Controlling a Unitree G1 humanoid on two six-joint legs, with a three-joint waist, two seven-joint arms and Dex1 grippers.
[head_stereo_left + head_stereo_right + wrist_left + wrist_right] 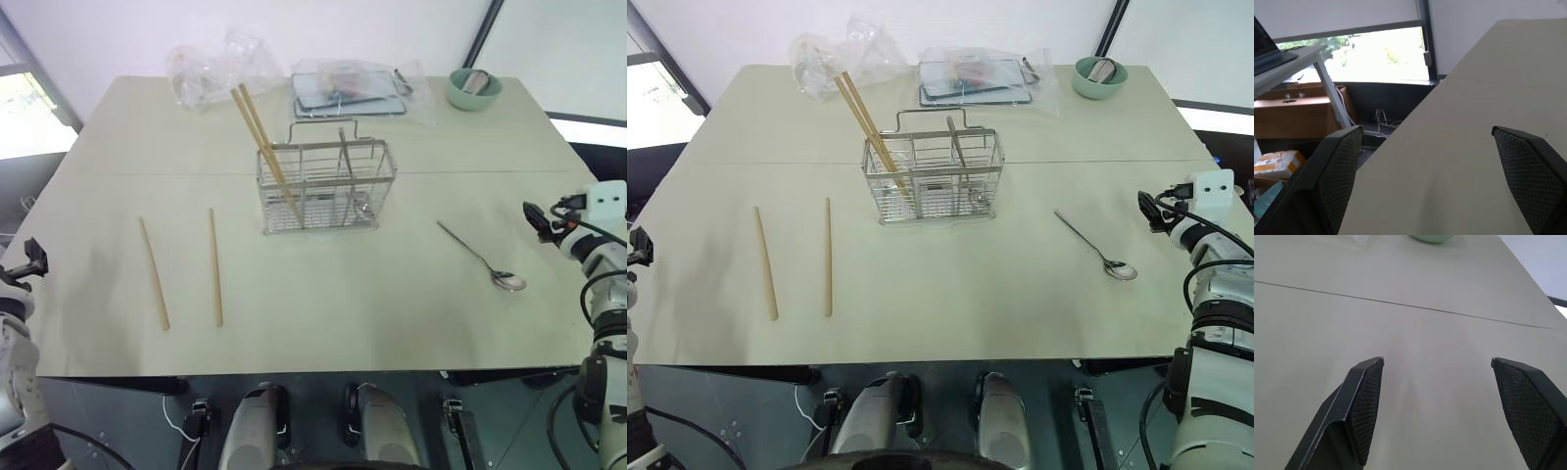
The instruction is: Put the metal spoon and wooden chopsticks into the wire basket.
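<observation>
The wire basket (326, 186) stands in the middle of the table, with two wooden chopsticks (257, 132) leaning in its left end and a thin metal handle (343, 157) standing further right. Two more wooden chopsticks (154, 272) (215, 265) lie flat and apart on the table to its left. The metal spoon (480, 257) lies to the basket's right, bowl toward the front. My left gripper (1425, 131) is open and empty over the table's left edge (34, 257). My right gripper (1437, 361) is open and empty over the table's right edge (537, 217), apart from the spoon.
A pale green bowl (474, 88) sits at the back right corner. A flat tray in clear plastic (348, 90) and crumpled clear bags (211, 64) lie behind the basket. The table's front edge (294, 372) runs just before me.
</observation>
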